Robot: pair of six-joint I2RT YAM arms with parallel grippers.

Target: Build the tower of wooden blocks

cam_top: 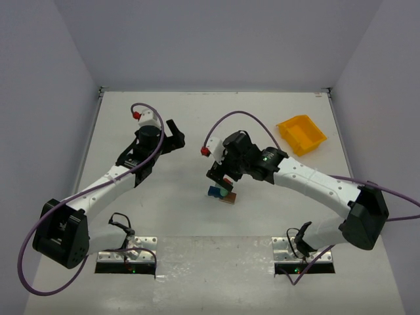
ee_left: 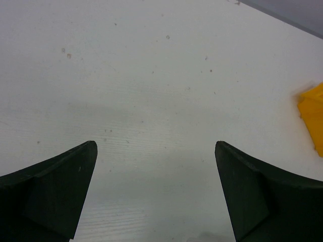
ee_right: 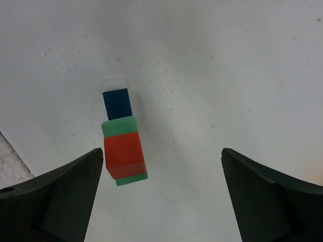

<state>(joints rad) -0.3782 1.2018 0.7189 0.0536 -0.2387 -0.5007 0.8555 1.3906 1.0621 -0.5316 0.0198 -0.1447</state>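
Centrally on the table (cam_top: 184, 216), your right gripper (cam_top: 220, 178) hung low over the blocks (cam_top: 223, 191), its jaws wide apart and clamped on nothing. The tower stood between the two arms, just near of mid-table and well apart from the yellow bin (cam_top: 300, 133) at the far right.

The right wrist camera showed a red block (ee_right: 124, 151) seated on a mint block (ee_right: 119, 126), with a blue block (ee_right: 117, 103) touching the mint one's far end. It could not be told whether the blue one lay on the table or on the stack. A brown block (cam_top: 229, 199) showed at the cluster's near edge from overhead.

Your left gripper (ee_left: 155, 143) was also spread apart and empty, pointed at plain white table away from the work.

By these views, the build was partly done and the step in hand looked like lining up empty jaws on the stack. The next move probably called for care. The red block sat just beside your gripper's left finger (ee_right: 50, 201), off centre, so you would have needed to centre on one block before closing or risk nudging the pile over.
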